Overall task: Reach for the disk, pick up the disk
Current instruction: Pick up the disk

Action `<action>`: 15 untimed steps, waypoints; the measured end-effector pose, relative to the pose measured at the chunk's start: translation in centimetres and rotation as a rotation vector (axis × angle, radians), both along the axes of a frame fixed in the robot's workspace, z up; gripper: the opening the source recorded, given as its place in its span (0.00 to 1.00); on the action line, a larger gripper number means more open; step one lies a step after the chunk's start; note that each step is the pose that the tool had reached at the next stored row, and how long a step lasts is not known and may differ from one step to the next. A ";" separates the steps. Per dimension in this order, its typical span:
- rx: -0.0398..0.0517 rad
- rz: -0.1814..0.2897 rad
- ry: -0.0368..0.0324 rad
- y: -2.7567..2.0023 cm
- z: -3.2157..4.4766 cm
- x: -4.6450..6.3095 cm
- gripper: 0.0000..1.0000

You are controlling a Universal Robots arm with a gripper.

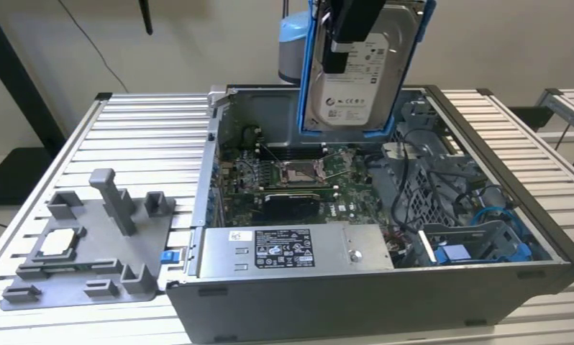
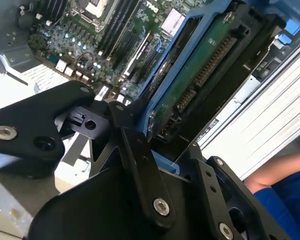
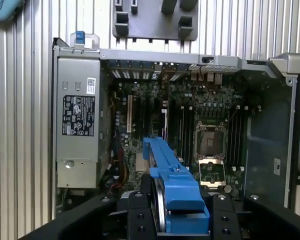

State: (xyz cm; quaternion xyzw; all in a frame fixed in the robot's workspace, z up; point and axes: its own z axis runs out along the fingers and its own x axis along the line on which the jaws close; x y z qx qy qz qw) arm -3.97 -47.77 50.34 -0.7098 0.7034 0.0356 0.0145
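Disk lifted above the case.
Your gripper (image 1: 349, 32) is clamped on the disk (image 1: 364, 79); hold it upright, clear of the case (image 1: 364, 302) walls.

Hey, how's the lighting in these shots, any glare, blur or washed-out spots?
Exterior view: even, soft light, and the label on the disk held up in the gripper shows clearly, with no strong glare. Second wrist view: the gripper's black links are soft up close, and the pale table is washed out. First wrist view: fairly sharp; the case interior is dim, the table slats bright.
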 end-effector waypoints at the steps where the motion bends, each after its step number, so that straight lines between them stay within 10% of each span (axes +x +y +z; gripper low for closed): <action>1: 0.0000 0.000 0.0000 -0.18 -0.01 0.2 0.00; 15: -0.0001 -0.003 0.0000 -2.78 -0.10 1.4 0.00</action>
